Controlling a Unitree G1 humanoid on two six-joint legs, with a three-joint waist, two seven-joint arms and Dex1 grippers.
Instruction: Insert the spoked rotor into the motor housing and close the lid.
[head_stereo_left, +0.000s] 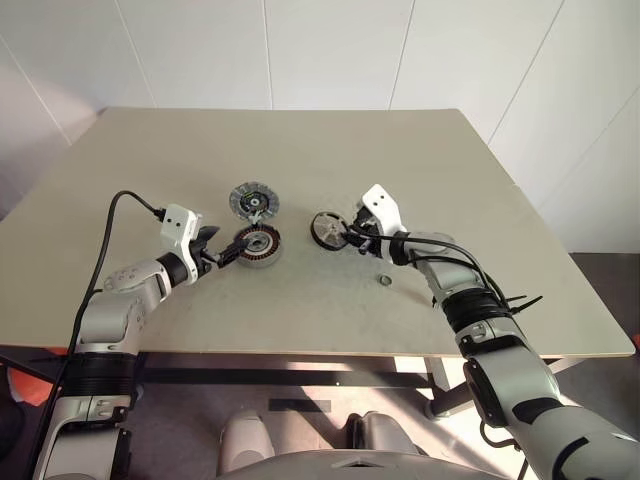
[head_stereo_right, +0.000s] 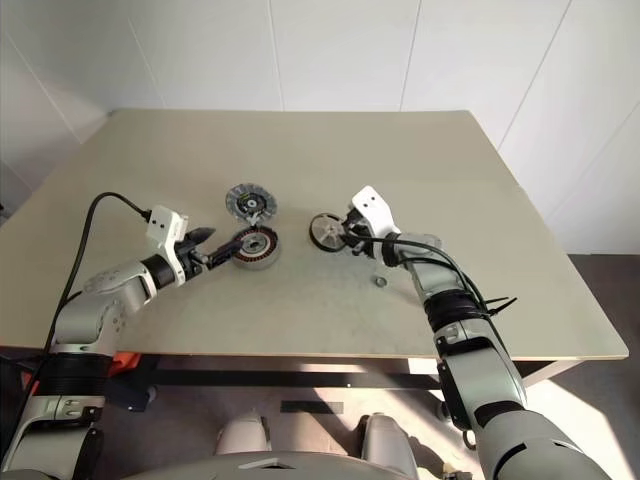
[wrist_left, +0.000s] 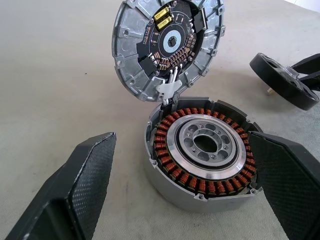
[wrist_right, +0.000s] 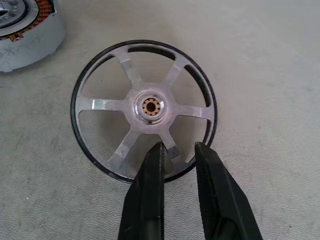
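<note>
The motor housing (head_stereo_left: 258, 243) sits on the table, a grey cup with copper-red windings (wrist_left: 172, 170) around a central hub. Behind it the lid (wrist_left: 167, 45) stands tilted against the housing's far rim, its circuit-board face towards the housing. My left gripper (head_stereo_left: 232, 248) is open, with one finger on either side of the housing, not touching it. Right of the housing lies the spoked rotor (wrist_right: 145, 107), silver with a dark rim. My right gripper (wrist_right: 178, 148) is closing on the rotor's near rim, one finger just inside it and one outside.
A tiny loose metal ring (head_stereo_left: 383, 279) lies on the table (head_stereo_left: 300, 140) just in front of the right gripper's arm. A black cable (head_stereo_left: 120, 215) loops from the left wrist. The table's far half is bare.
</note>
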